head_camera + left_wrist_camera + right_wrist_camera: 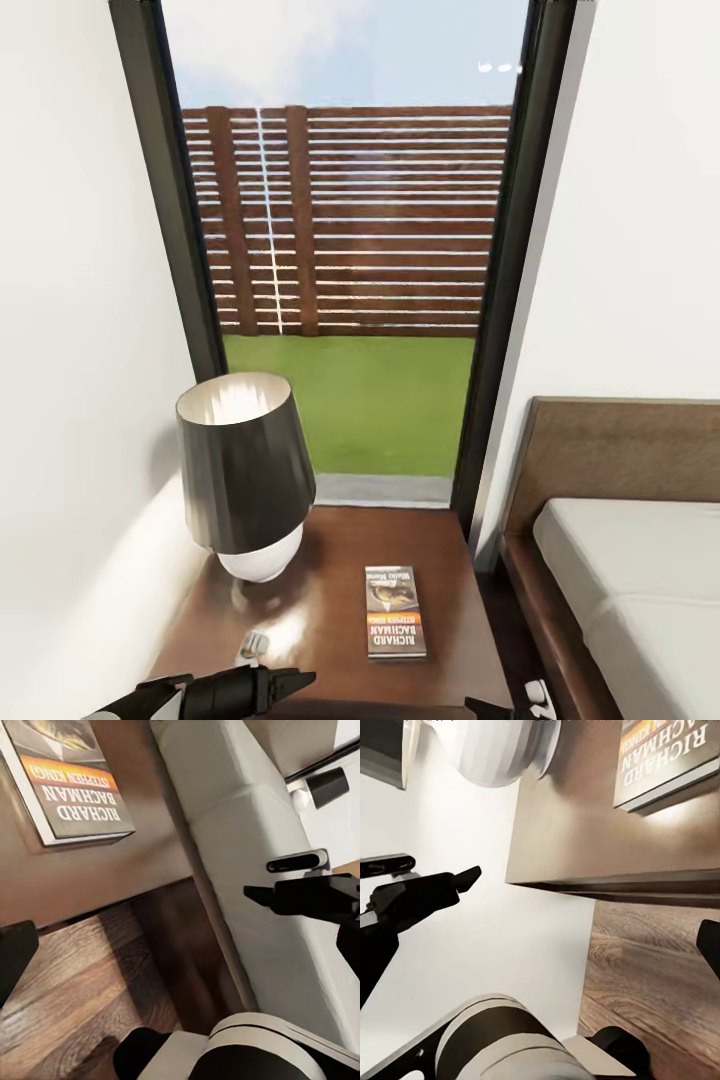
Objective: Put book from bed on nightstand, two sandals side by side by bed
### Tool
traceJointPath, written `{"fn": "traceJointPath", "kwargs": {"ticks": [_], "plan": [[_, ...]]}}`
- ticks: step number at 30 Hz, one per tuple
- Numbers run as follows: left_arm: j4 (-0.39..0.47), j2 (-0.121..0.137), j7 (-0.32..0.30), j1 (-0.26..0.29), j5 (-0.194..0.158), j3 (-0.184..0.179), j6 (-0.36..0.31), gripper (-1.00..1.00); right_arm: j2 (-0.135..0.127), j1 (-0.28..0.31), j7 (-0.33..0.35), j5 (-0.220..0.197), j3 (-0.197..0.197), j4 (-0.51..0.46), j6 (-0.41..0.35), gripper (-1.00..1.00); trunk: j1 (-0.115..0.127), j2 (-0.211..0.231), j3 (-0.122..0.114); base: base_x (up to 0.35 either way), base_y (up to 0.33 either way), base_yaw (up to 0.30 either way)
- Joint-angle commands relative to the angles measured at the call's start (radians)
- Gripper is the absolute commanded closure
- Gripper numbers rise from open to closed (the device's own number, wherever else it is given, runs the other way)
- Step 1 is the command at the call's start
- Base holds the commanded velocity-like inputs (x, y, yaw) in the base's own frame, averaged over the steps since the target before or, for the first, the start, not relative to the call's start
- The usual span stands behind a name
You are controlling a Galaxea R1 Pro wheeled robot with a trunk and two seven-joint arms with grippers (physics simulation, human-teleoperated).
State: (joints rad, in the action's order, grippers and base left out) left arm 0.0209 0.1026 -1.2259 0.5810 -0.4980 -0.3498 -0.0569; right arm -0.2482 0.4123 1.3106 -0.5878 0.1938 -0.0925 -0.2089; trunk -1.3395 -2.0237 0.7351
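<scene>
The book (394,610) lies flat on the nightstand (330,560), near its front right, with the orange band and "RICHARD BACHMAN" facing up. The bed (640,560) stands just right of the nightstand. My left gripper (290,685) hovers open at the nightstand's front edge, left of the book. The left wrist view has the book (71,784) beyond my open left gripper (142,922), which holds nothing. My right gripper (492,710) is low at the front right corner. In its wrist view the right gripper (592,915) is open and empty, short of the book (667,754). The sandals are out of view.
A dark-shaded lamp (245,470) with a white base takes up the nightstand's left half, and a small pale part of my left gripper shows in front of it. A tall window (350,250) is behind, a white wall (70,400) close on the left. Wood floor (82,982) shows below.
</scene>
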Motion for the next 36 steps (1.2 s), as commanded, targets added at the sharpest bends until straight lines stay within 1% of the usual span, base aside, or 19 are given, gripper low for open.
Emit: {"fn": "traceJointPath", "kwargs": {"ticks": [1,5,8,10,15,17,18,20,21,22,24,25,26,28,30,34,35,36], "plan": [[0.001,0.000,0.001,0.000,-0.009,-0.009,-0.006,-1.00,0.000,0.000,0.002,-0.010,0.009,0.000,-0.010,-1.00,0.004,0.007,-0.002,0.000,0.000,0.000],[0.001,0.000,0.020,0.000,-0.010,-0.009,-0.006,-1.00,0.000,0.000,0.002,-0.010,0.009,0.000,-0.010,-1.00,0.019,0.035,-0.015,0.000,0.000,0.000],[0.001,0.000,0.057,0.000,-0.010,-0.009,-0.005,-1.00,0.000,0.001,0.002,-0.009,0.009,0.000,-0.009,-1.00,0.031,0.056,-0.024,0.000,0.000,0.000],[0.001,0.000,0.104,0.000,-0.010,-0.009,-0.004,-1.00,0.000,0.000,0.002,-0.008,0.010,0.000,-0.005,-1.00,0.039,0.070,-0.030,0.000,0.000,0.000],[0.001,-0.002,0.193,0.000,-0.009,-0.010,-0.003,-1.00,0.000,-0.001,0.002,-0.008,0.010,0.002,0.014,-1.00,0.058,0.105,-0.046,0.000,0.000,0.000],[0.001,-0.013,0.255,0.000,-0.008,-0.011,0.000,-1.00,0.000,-0.001,-0.001,-0.007,0.010,0.002,0.018,-1.00,0.065,0.119,-0.052,0.000,0.000,0.000],[0.001,-0.018,0.274,0.000,-0.008,-0.011,0.001,-1.00,0.000,-0.002,-0.002,-0.007,0.010,0.002,0.018,-1.00,0.069,0.126,-0.055,0.000,0.000,0.000],[0.001,-0.046,0.414,0.000,-0.008,-0.010,0.011,-1.00,0.001,-0.002,-0.004,-0.007,0.010,0.025,0.024,-1.00,0.077,0.140,-0.062,0.000,0.000,0.000],[0.001,-0.052,0.453,0.000,-0.008,-0.010,0.019,-1.00,0.001,-0.002,-0.005,-0.007,0.010,0.038,0.025,-1.00,0.081,0.147,-0.065,0.000,0.000,0.000],[0.001,-0.066,0.513,0.000,-0.008,-0.010,0.031,-1.00,0.002,-0.003,-0.006,-0.007,0.010,0.063,0.026,-1.00,0.085,0.154,-0.068,0.000,0.000,0.000],[0.001,-0.089,0.586,0.000,-0.008,-0.010,0.047,-1.00,0.006,-0.003,-0.016,-0.007,0.010,0.112,0.028,-1.00,0.092,0.168,-0.074,0.000,0.000,0.000],[0.000,-0.093,0.600,-0.001,-0.009,-0.010,0.049,-1.00,0.007,-0.003,-0.027,-0.007,0.010,0.126,0.029,-1.00,0.096,0.175,-0.077,0.000,0.000,0.000],[0.000,-0.097,0.614,-0.002,-0.009,-0.010,0.051,-1.00,0.008,-0.003,-0.053,-0.007,0.010,0.146,0.029,-1.00,0.100,0.182,-0.081,0.000,0.000,0.000],[0.000,-0.097,0.626,-0.028,-0.010,-0.009,0.052,-1.00,0.009,-0.003,-0.122,-0.006,0.010,0.164,0.029,-1.00,0.108,0.196,-0.087,0.000,0.000,0.000],[0.000,-0.097,0.644,-0.059,-0.009,-0.009,0.052,-1.00,0.010,-0.005,-0.208,-0.006,0.010,0.170,0.029,-1.00,0.115,0.210,-0.093,0.000,0.000,0.000],[0.000,-0.094,0.742,-0.130,-0.008,-0.009,0.055,-1.00,0.010,-0.008,-0.393,-0.007,0.010,0.173,0.033,-1.00,0.131,0.238,-0.106,0.000,0.000,0.000],[0.001,-0.094,0.763,-0.149,-0.008,-0.009,0.055,-1.00,0.010,-0.010,-0.429,-0.007,0.010,0.173,0.033,-1.00,0.134,0.245,-0.109,0.000,0.000,0.000],[0.001,-0.094,0.772,-0.159,-0.008,-0.009,0.056,-1.00,0.010,-0.013,-0.444,-0.007,0.010,0.173,0.033,-1.00,0.138,0.252,-0.112,0.000,0.000,0.000]]}}
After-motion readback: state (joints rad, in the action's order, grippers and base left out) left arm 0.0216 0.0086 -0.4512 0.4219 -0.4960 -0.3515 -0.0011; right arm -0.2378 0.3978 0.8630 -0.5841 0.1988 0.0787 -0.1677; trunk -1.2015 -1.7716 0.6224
